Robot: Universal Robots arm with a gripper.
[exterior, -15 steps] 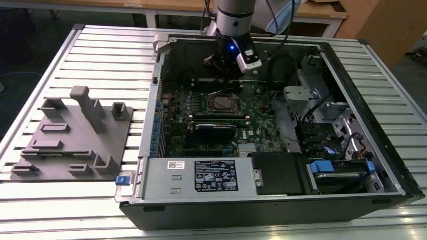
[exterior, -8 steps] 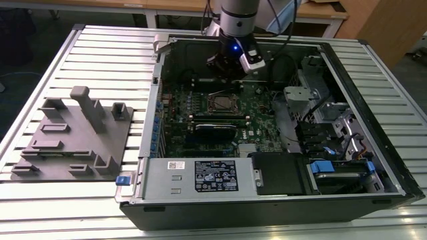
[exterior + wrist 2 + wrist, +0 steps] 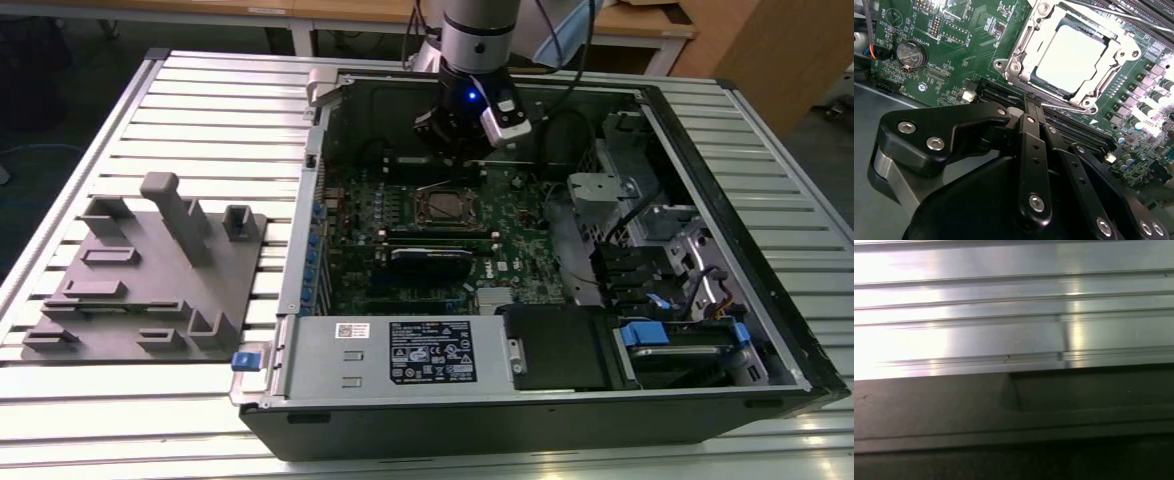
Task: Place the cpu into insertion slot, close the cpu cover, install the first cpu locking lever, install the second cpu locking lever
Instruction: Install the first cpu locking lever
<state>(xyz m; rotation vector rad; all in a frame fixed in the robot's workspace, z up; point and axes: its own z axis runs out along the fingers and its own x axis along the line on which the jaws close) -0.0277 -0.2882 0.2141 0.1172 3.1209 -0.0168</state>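
Broadly, the risk grows as the parts get smaller. The table (image 3: 200, 90) is slatted metal and the case (image 3: 534, 425) lies open on it, so I would not expect either to shift. The arm (image 3: 477, 40), though, reaches down inside the case close to the wall at the top of the exterior view. Cables hang beside the arm, and a sideways sweep could snag one or knock that wall.

In the second wrist view the gripper (image 3: 1032, 100) hangs over the board (image 3: 954, 30), just beside the socket and above the dark memory slots (image 3: 999, 92). It is shut, with nothing in it. A descent slightly off line would land on the slots or on small parts beside them.

The cpu (image 3: 1069, 57) sits in the socket, and its grey top shows through the window of the cover (image 3: 1023, 45). The cover seems to lie down around it. If the cover is not fully flat, a lever forced over it could bend the frame. If the cpu is seated askew, clamping could crush the contacts beneath, though from here it looks square.

What I take for a lever (image 3: 1054, 96) runs along the socket edge nearest the gripper, and I cannot tell whether it is latched. It looks thin and springy, so a poor hold could let it slip and snap back.
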